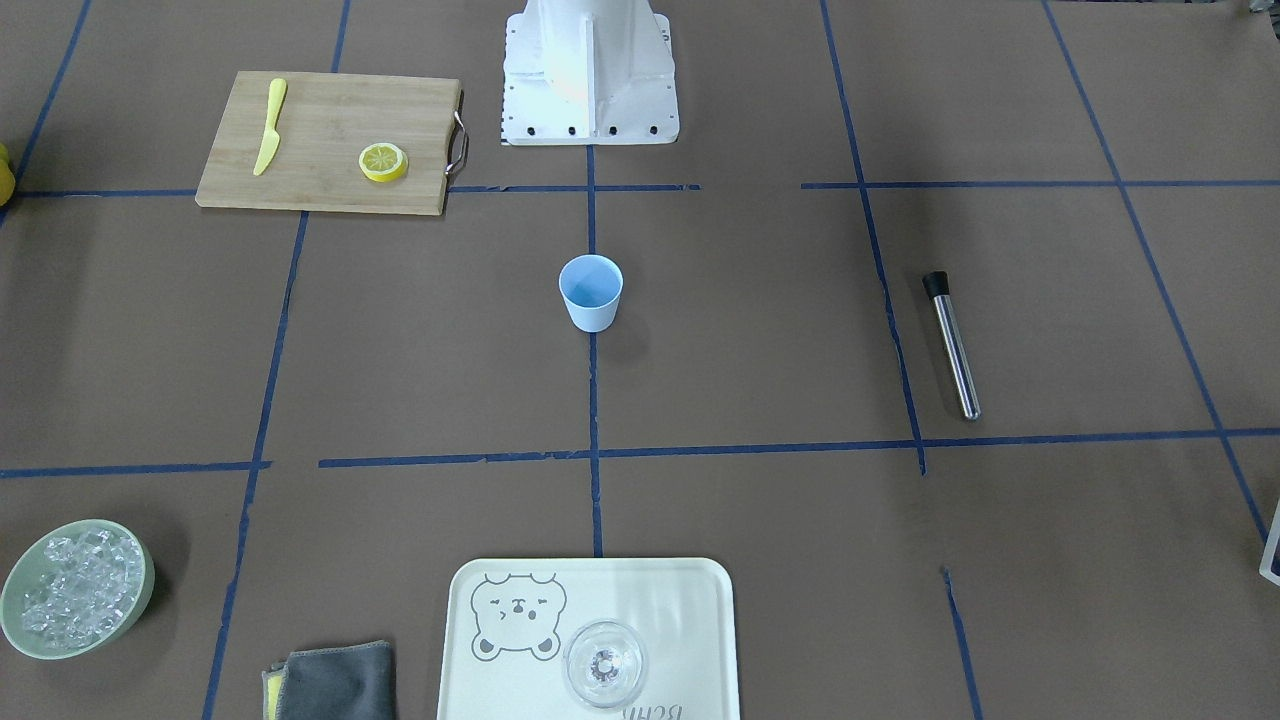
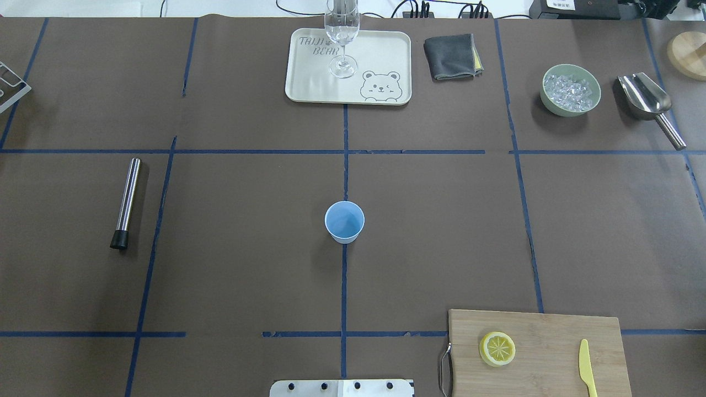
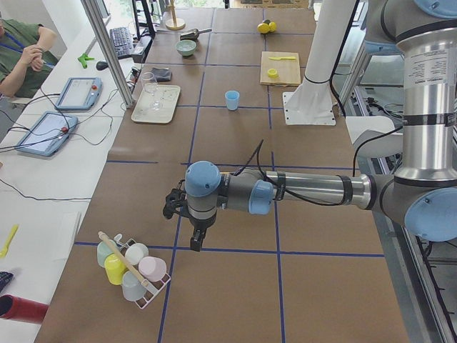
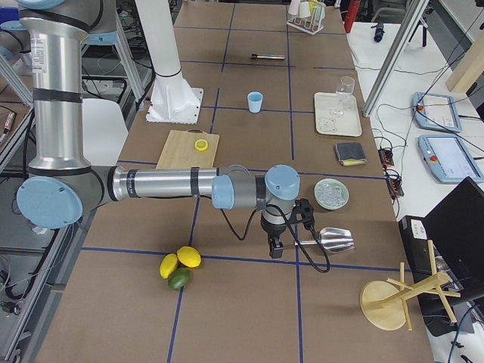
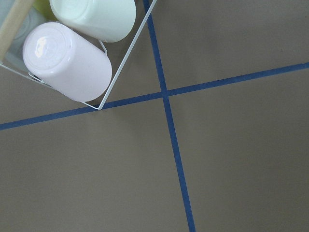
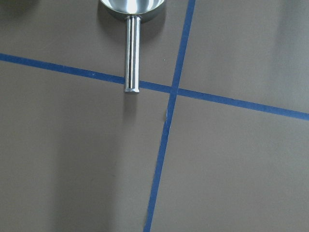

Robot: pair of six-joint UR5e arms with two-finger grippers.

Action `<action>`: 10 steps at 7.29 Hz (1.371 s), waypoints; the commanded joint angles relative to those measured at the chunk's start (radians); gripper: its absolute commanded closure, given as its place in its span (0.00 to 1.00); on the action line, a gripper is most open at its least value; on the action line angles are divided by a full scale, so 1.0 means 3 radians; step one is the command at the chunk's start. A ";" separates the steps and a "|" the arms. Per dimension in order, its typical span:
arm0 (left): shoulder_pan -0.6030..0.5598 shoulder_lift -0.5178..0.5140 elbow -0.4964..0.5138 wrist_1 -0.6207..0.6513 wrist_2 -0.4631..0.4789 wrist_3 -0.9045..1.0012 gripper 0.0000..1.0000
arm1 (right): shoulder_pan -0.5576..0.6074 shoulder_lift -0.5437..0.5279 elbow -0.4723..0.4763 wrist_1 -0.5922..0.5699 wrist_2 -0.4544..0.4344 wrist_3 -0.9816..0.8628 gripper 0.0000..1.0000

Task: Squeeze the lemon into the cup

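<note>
2 arms out at the table ends, well apart from the job. Left gripper (image 3: pixel 195 243) hangs by the mug rack (image 3: pixel 136 271), right gripper (image 4: pixel 276 249) by the steel scoop (image 6: pixel 131 53). Can't tell the jaw opening on either, only side views show them.

Lemon slice (image 2: pixel 497 348) lies flat on the cutting board (image 2: pixel 551 331), yellow knife (image 2: pixel 587 368) apart from it. Blue cup (image 2: pixel 344 221) stands upright mid-table, well apart from the slice.

Risks: flat slice skids off under my fingers; light cup tips if clipped. Nothing sits between board and cup.
</note>
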 commanded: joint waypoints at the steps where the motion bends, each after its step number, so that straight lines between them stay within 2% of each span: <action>1: 0.0000 -0.0019 0.0035 -0.0015 0.0005 0.0025 0.00 | -0.0005 0.0005 0.0005 0.0000 0.0000 0.0005 0.00; 3: 0.0000 -0.0019 -0.0005 -0.0061 0.0005 -0.0010 0.00 | 0.0000 0.0015 0.0036 0.0005 -0.0005 -0.0005 0.00; 5: 0.0000 -0.0034 -0.0031 -0.0082 0.0010 0.0020 0.00 | -0.0005 -0.0056 0.0214 -0.0010 0.0000 0.0000 0.00; 6: 0.0000 -0.0055 0.0025 -0.0305 0.0036 0.0000 0.00 | -0.0005 -0.0056 0.0225 -0.0005 0.0005 0.0005 0.00; 8: -0.0005 -0.0034 0.0035 -0.0582 0.0010 0.0010 0.00 | -0.0030 -0.0026 0.0383 0.0213 -0.0005 0.0051 0.00; 10: 0.0000 -0.0045 0.0051 -0.0837 0.0036 0.0020 0.00 | -0.0046 0.0040 0.0348 0.0530 0.0000 0.0128 0.00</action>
